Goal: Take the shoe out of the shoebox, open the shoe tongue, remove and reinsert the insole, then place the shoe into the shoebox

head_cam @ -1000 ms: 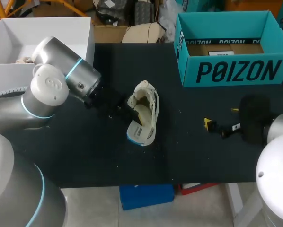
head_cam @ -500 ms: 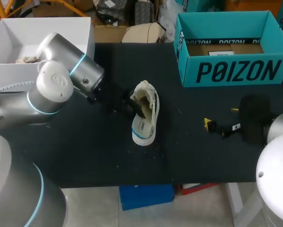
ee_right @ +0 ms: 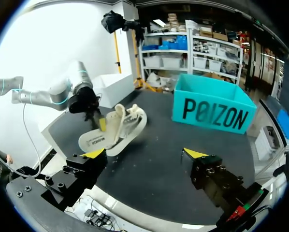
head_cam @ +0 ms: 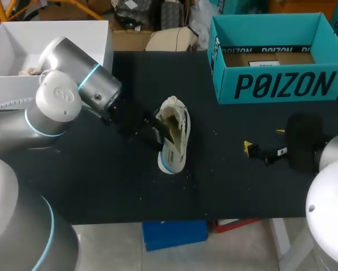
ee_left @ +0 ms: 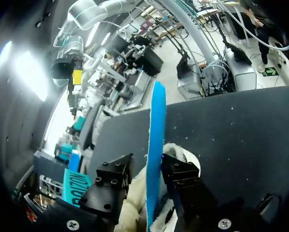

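Silver left arm (head_cam: 73, 96) comes in over the dark surface (head_cam: 101, 186). The left jaws pinch the blue-edged insole (ee_left: 156, 145) from both sides, and it sticks partly out of the white shoe (head_cam: 176, 121) lying mid-surface. A teal shoebox (head_cam: 273, 84) stands at the far right, well apart. Near the right edge, the right jaws gape wide.

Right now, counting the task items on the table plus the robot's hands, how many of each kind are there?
Shoe: 1
Insole: 1
Shoebox: 1
Robot hands: 2, left hand and right hand
Total: 5
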`<state>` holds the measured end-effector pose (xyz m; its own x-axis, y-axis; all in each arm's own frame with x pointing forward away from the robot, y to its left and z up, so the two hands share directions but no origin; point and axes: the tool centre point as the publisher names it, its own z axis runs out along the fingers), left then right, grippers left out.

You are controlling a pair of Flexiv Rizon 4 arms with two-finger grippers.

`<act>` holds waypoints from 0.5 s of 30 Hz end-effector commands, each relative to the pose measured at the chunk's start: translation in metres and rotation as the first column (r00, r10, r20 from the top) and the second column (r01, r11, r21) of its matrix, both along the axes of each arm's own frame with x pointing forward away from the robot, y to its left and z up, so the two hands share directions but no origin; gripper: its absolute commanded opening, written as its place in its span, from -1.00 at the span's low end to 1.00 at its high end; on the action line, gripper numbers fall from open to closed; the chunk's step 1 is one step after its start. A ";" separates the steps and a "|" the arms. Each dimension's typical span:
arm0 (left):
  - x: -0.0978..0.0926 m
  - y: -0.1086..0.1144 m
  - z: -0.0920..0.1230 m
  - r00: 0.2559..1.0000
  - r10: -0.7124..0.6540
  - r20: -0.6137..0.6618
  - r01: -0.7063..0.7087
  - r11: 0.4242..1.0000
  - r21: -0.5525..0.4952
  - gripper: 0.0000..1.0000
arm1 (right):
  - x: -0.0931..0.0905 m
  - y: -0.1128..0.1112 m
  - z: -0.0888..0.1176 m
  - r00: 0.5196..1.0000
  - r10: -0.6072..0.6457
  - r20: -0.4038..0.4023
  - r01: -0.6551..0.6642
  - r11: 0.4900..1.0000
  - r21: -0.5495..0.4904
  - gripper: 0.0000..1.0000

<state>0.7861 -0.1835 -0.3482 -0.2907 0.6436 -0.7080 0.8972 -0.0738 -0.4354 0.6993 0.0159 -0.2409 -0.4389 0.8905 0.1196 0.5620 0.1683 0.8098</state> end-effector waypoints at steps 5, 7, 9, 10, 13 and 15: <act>-0.030 0.004 0.011 1.000 -0.022 0.008 0.021 0.999 0.028 -0.32 | 0.000 0.002 -0.001 1.000 -0.003 0.002 0.003 1.000 0.000 1.00; -0.035 0.003 0.010 0.999 -0.035 0.002 0.035 0.999 0.038 -0.36 | 0.000 0.002 -0.001 1.000 -0.003 0.002 0.003 1.000 0.000 1.00; -0.039 0.002 0.009 0.999 -0.045 -0.003 0.046 0.998 0.044 -0.39 | 0.000 0.002 -0.001 1.000 -0.003 0.002 0.003 1.000 0.000 1.00; -0.041 0.002 0.009 0.999 -0.047 -0.003 0.047 0.998 0.045 -0.36 | 0.000 0.002 -0.001 1.000 -0.003 0.002 0.003 1.000 0.000 1.00; -0.043 0.003 0.008 0.999 -0.052 -0.006 0.053 0.997 0.050 -0.39 | 0.000 0.002 -0.001 1.000 -0.003 0.002 0.003 1.000 0.000 1.00; -0.043 0.004 0.008 0.998 -0.054 -0.009 0.055 0.997 0.053 -0.69 | 0.000 0.002 -0.001 1.000 -0.003 0.002 0.003 1.000 0.000 1.00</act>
